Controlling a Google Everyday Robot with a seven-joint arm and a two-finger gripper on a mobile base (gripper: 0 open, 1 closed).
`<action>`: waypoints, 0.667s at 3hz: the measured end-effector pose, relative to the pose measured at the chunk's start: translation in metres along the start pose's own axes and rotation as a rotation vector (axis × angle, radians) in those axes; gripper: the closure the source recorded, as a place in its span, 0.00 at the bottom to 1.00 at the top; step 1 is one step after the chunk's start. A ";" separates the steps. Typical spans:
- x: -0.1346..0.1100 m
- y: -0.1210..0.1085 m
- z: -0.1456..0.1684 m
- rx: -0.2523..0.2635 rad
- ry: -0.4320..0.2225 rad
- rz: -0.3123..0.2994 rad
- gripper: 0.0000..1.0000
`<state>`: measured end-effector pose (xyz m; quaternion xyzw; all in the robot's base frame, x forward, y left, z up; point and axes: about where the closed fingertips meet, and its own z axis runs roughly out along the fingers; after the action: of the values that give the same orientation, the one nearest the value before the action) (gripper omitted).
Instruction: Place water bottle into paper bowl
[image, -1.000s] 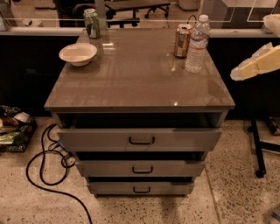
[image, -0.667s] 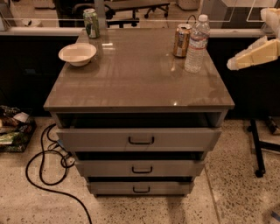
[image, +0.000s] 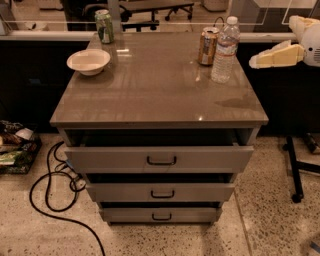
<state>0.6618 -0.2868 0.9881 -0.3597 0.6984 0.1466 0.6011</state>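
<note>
The water bottle (image: 225, 49), clear and ribbed with a white cap, stands upright near the back right of the grey cabinet top (image: 155, 90). The paper bowl (image: 88, 61), shallow and cream-white, sits at the back left of the top. My gripper (image: 256, 62) with cream-coloured fingers hangs in the air at the right edge of the view, to the right of the bottle at about its mid height, a small gap away from it. It holds nothing.
An orange-brown can (image: 207, 46) stands right beside the bottle on its left. A green can (image: 104, 26) stands behind the bowl. The cabinet's three drawers (image: 160, 160) are pulled slightly open. A black cable (image: 50, 195) lies on the floor at left.
My gripper has moved left, closer to the water bottle. The bottle, cans and bowl have not moved.
</note>
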 end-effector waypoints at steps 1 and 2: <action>0.018 -0.012 0.021 0.035 -0.048 0.094 0.00; 0.029 -0.016 0.043 0.029 -0.113 0.130 0.00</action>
<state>0.7038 -0.2796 0.9540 -0.2958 0.6875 0.1952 0.6339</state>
